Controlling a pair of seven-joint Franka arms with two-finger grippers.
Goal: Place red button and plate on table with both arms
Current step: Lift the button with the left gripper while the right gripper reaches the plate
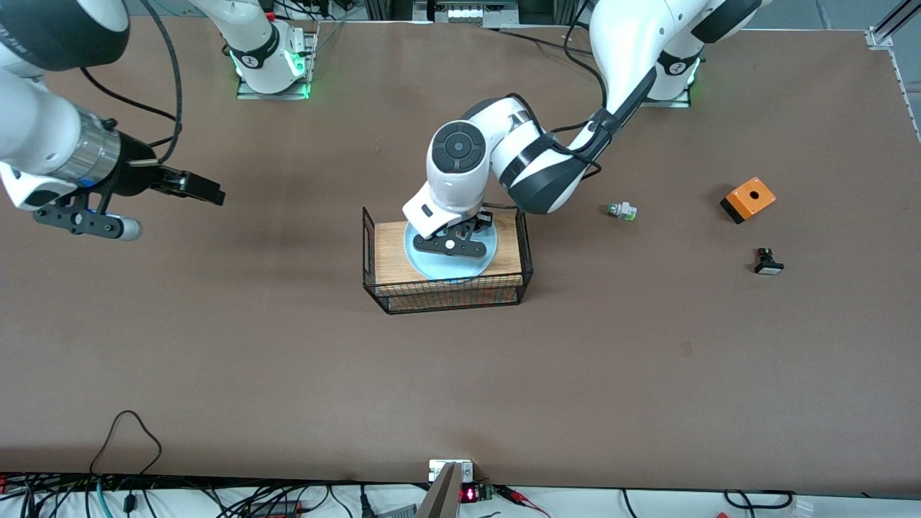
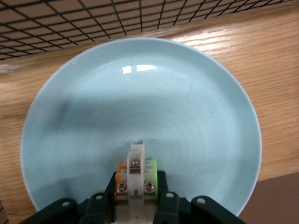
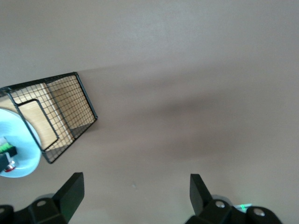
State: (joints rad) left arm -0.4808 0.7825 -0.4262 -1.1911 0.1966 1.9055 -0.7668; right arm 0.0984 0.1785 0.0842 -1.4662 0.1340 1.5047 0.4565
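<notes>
Progress: neither item is on the surface (image 1: 288, 374) yet; both are at the wire basket (image 1: 447, 293).
Plate: the plate (image 2: 140, 107) lies on the board inside the basket.
Red button: the red button (image 2: 136, 175) is clamped in my left gripper (image 2: 138, 205) over the plate.
Right gripper: my right gripper (image 3: 135, 189) moves with fingers wide over the surface at the right arm's end.
</notes>
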